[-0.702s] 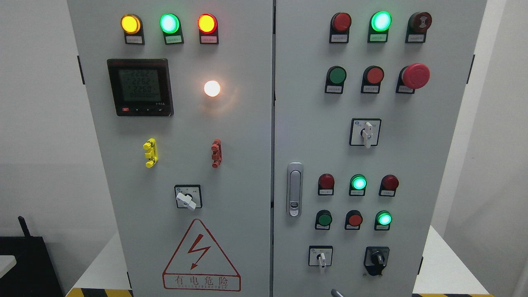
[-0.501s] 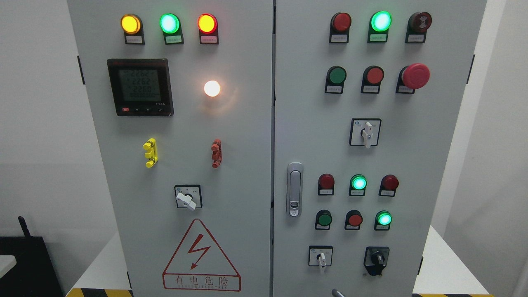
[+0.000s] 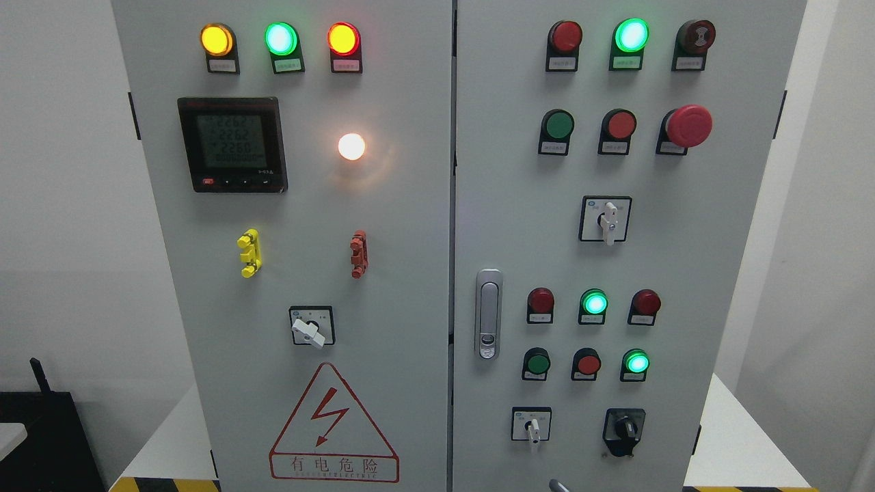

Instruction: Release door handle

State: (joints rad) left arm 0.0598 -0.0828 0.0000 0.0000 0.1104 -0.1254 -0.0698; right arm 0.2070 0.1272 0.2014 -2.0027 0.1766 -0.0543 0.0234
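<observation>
The red warning triangle [image 3: 333,424] low on the left door carries a lightning bolt and the characters 有电危险 along its base. The small tags under the lamps and buttons are too fine to read, and the digits on the black meter [image 3: 232,144] blur, though three rows look like 2262, 2262, 2260.

The door handle [image 3: 488,313], a silver recessed latch, sits upright at the left edge of the right door, just right of the seam between the two doors. Nothing touches it. At the bottom edge, below and to the right of the handle, a small grey tip [image 3: 557,486] pokes into view; I cannot tell whether it is part of a hand, nor which side it comes from, so how the hands stand cannot be told.

Counting outward from the handle: the left door has three lit lamps on top (yellow, green, red), one white lamp [image 3: 351,146], one meter, one yellow clip [image 3: 249,253], one red-brown clip [image 3: 358,254] and one rotary switch [image 3: 312,326]. The right door has one red mushroom button [image 3: 688,126], three lit green lamps, and three rotary switches, two with white knobs and one with a black knob [image 3: 623,429].
</observation>
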